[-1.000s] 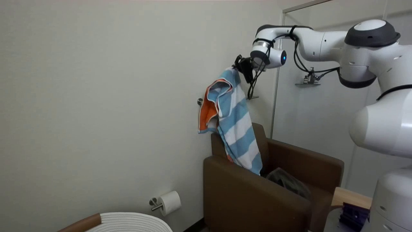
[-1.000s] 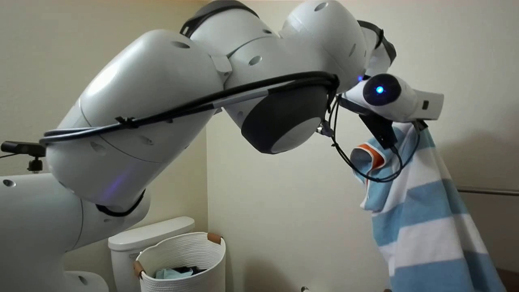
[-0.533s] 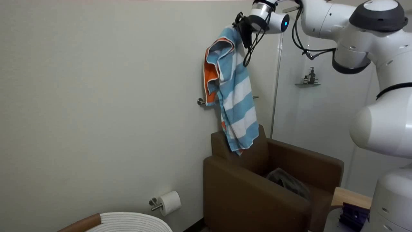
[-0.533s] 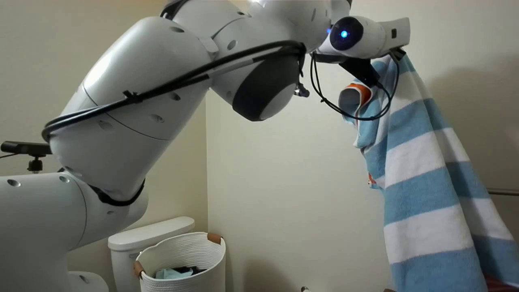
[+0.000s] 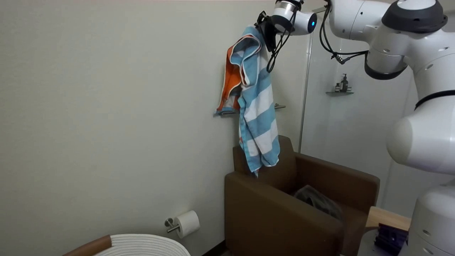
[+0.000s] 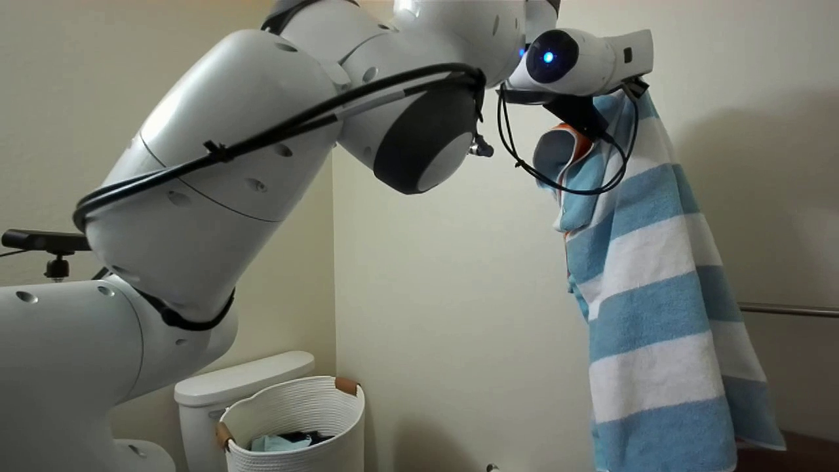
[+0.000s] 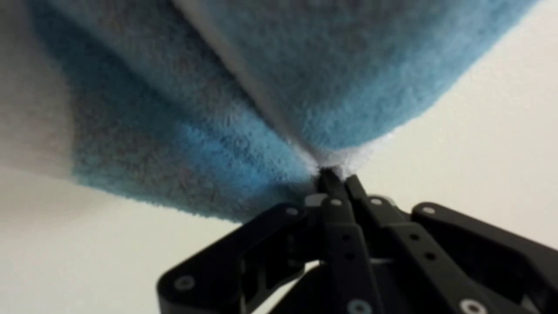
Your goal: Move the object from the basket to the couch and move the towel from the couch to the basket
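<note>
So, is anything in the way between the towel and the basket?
Nothing visible clearly blocks the towel on its way to the basket. The chair arm shows close to the towel's lower tip, possibly a snag; the toilet roll hangs lower.

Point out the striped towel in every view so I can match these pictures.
In an exterior view: the striped towel, just right of centre, its lower end overlapping the couch.
In an exterior view: the striped towel, right side, reaching the bottom edge.
Wrist view: the striped towel, top and left, pinched by the gripper.
Shared landmark: the basket, low and left of centre in both exterior views only.
</note>
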Controlling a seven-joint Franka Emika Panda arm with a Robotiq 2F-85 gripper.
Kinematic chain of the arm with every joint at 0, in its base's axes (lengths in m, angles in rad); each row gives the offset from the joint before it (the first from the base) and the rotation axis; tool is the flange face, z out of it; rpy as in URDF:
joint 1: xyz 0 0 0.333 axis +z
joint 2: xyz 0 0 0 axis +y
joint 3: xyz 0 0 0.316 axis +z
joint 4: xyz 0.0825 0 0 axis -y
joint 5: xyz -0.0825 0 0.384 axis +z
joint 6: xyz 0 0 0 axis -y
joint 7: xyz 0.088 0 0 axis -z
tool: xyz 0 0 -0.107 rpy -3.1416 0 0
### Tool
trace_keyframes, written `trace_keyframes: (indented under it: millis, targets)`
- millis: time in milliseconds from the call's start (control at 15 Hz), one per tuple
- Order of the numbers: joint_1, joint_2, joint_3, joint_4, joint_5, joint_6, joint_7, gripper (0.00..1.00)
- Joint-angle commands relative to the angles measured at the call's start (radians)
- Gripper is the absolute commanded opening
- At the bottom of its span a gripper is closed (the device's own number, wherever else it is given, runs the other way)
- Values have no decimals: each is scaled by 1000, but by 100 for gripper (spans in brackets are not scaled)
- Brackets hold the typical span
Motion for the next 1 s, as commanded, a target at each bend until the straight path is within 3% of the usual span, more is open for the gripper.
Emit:
trace_keyframes:
  millis: [0,133,667,933]
  targets:
    - [-8,-9,24,-61,44,-69,15,2]
    - [17,-53,8,-86,87,-146,41,2]
    - [265,-222,-101,-45,75,-356,266,3]
    - [271,-336,-95,-18,72,-438,408,2]
